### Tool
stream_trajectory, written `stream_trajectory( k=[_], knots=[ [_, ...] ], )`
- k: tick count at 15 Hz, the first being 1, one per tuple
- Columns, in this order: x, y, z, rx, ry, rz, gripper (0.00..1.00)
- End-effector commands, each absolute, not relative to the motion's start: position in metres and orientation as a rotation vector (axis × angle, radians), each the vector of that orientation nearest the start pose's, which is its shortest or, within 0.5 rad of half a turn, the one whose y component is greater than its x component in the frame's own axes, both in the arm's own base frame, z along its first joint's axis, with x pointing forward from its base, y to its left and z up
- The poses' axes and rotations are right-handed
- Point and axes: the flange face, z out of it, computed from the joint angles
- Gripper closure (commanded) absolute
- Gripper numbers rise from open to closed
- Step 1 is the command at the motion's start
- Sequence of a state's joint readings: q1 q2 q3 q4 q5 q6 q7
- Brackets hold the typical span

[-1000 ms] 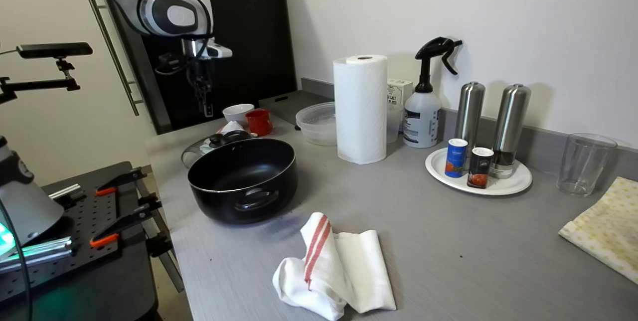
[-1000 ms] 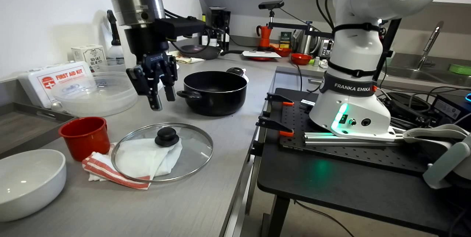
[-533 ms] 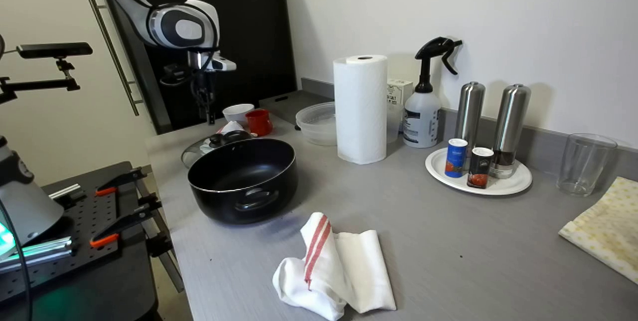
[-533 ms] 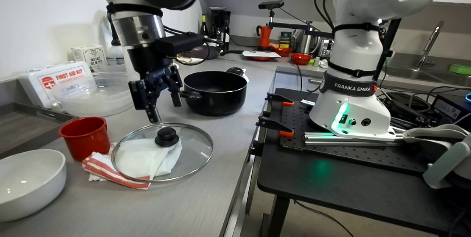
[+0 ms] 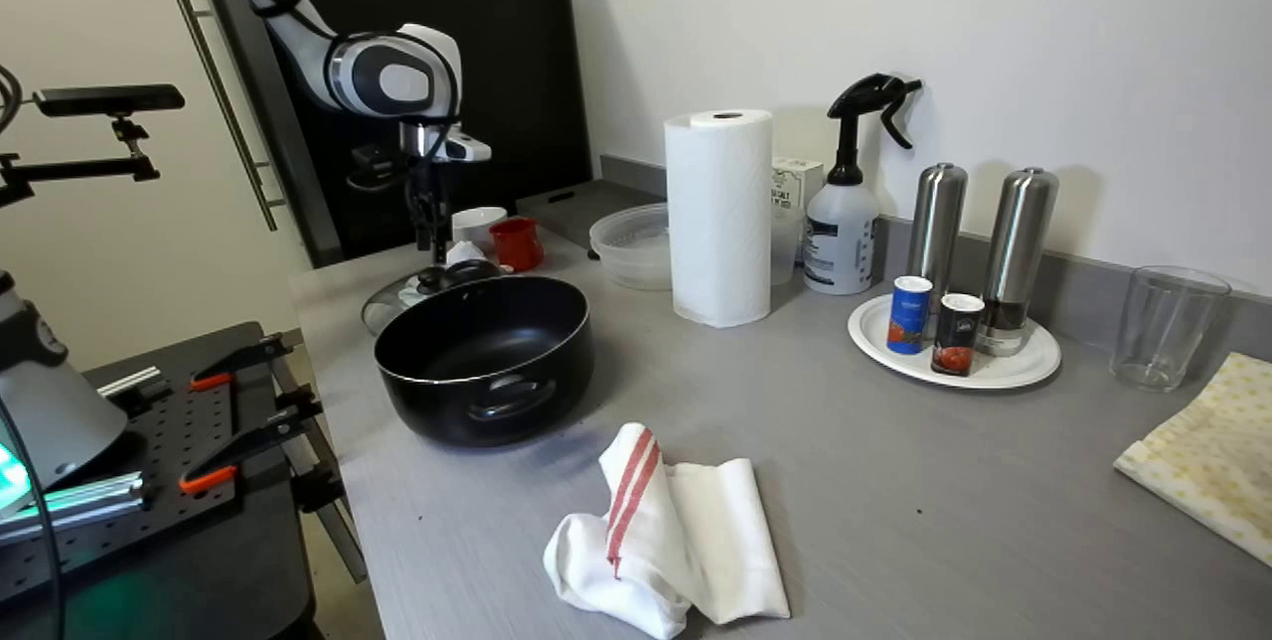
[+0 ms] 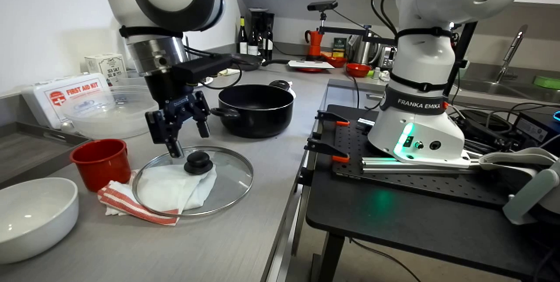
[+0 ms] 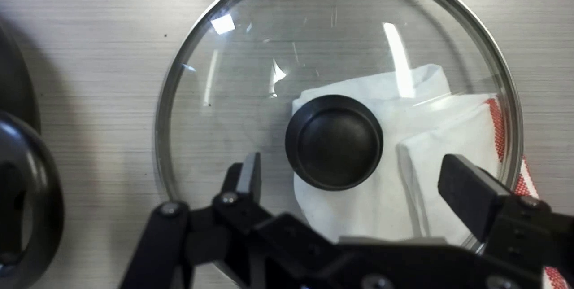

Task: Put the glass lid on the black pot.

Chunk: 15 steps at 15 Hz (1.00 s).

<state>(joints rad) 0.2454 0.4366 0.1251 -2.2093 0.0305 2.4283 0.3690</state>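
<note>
The gripper (image 6: 190,140) hangs above the glass lid (image 6: 223,188), and its fingers (image 7: 468,194) are spread well apart. In the wrist view, the dark knob (image 7: 334,143) of the lid shows in the space between them. The lid lies over a folded towel (image 6: 127,201) on the counter (image 6: 245,238); this towel is under only one part of it. The black pot (image 6: 262,121) stands upright on the same counter, near the lid but apart from it. A red cup (image 6: 103,166) stands just beside the towel, near a white bowl (image 6: 37,218).
</note>
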Motion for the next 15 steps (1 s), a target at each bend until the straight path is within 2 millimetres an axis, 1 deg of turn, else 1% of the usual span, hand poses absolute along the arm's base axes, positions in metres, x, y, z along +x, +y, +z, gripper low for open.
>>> stream_trajectory(
  k=[1, 4, 6, 12, 14, 15],
  knots=[
    [0.510, 0.188, 0.150, -3.117, 0.059, 0.395, 0.00],
    [0.512, 0.181, 0.140, -3.109, 0.079, 0.422, 0.00],
    [0.509, 0.178, 0.136, -3.102, 0.078, 0.442, 0.00],
    [0.487, 0.176, 0.138, -3.098, 0.073, 0.477, 0.00],
    [0.485, 0.177, 0.138, -3.096, 0.064, 0.481, 0.00],
    [0.485, 0.178, 0.137, -3.095, 0.060, 0.484, 0.02]
  ],
)
